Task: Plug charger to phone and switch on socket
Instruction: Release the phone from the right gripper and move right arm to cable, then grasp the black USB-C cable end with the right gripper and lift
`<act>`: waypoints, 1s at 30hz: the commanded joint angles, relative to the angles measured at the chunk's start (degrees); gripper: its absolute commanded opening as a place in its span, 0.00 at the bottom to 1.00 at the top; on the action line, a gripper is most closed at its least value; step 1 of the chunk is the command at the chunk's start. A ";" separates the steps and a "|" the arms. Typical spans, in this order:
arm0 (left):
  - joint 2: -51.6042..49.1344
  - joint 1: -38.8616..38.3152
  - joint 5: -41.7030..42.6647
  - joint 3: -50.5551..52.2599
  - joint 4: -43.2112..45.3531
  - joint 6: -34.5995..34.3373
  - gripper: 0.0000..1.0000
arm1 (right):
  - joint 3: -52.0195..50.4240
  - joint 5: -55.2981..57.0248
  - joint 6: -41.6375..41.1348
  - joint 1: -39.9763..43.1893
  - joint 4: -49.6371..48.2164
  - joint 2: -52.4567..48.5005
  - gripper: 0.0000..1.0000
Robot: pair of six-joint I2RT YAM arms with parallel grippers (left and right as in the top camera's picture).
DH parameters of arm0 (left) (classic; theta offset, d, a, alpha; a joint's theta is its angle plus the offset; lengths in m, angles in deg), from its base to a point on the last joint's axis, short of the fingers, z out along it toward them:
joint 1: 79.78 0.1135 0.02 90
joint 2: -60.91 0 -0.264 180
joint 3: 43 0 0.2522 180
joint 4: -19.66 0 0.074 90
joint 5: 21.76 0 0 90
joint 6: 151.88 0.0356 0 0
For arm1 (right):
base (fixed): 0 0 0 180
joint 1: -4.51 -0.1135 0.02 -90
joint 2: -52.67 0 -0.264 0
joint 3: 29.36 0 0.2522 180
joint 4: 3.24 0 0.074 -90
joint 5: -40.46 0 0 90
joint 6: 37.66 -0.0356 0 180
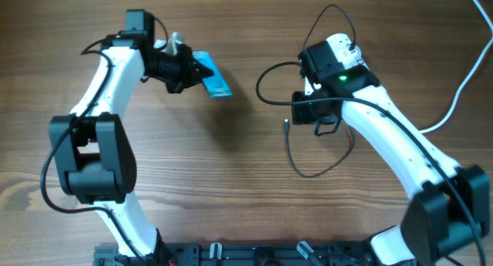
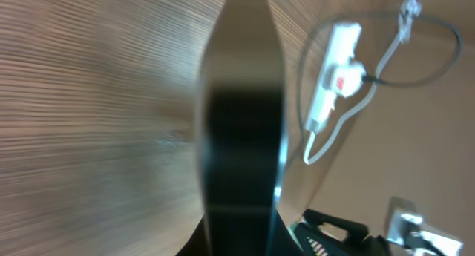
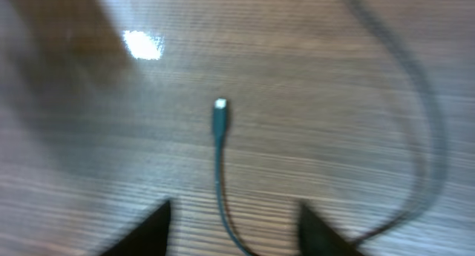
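The left gripper [image 1: 196, 72] clamped the phone [image 1: 218, 83] while the right gripper [image 3: 231, 215], jaws apart astride the charger [image 3: 218, 148], plug [image 3: 220, 106] at twelve o'clock, probably needed to pinch it next.

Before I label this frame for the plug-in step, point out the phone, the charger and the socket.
phone [image 1: 216, 79]: overhead view, on its cyan screen.
charger [image 3: 220, 116]: right wrist view, on the plug at its tip.
socket [image 2: 345, 41]: left wrist view, on its white body's upper end.

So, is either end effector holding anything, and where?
The left end effector grips the phone by one long side; the right end effector, jaws open, holds nothing.
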 commanded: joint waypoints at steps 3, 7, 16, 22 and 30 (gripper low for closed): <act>1.49 1.53 -2.16 -0.92 -0.22 -0.15 0.04 | -2.16 -4.46 1.86 -0.42 -3.23 -8.17 0.37; 1.49 1.51 -2.16 -0.92 -0.17 -0.15 0.04 | -2.16 -2.75 1.95 -2.91 -5.81 -13.38 0.35; 1.49 1.51 -2.16 -0.92 -0.22 -0.15 0.04 | -2.16 5.95 -4.55 -6.67 -7.41 -17.59 0.30; 1.49 1.51 -2.16 -0.92 -0.37 -0.13 0.04 | -2.16 5.57 -4.35 -6.69 -7.37 -18.60 0.20; 1.49 1.51 -2.16 -0.92 -0.37 -0.13 0.04 | -2.16 4.02 -4.33 -6.69 -6.93 -18.62 0.18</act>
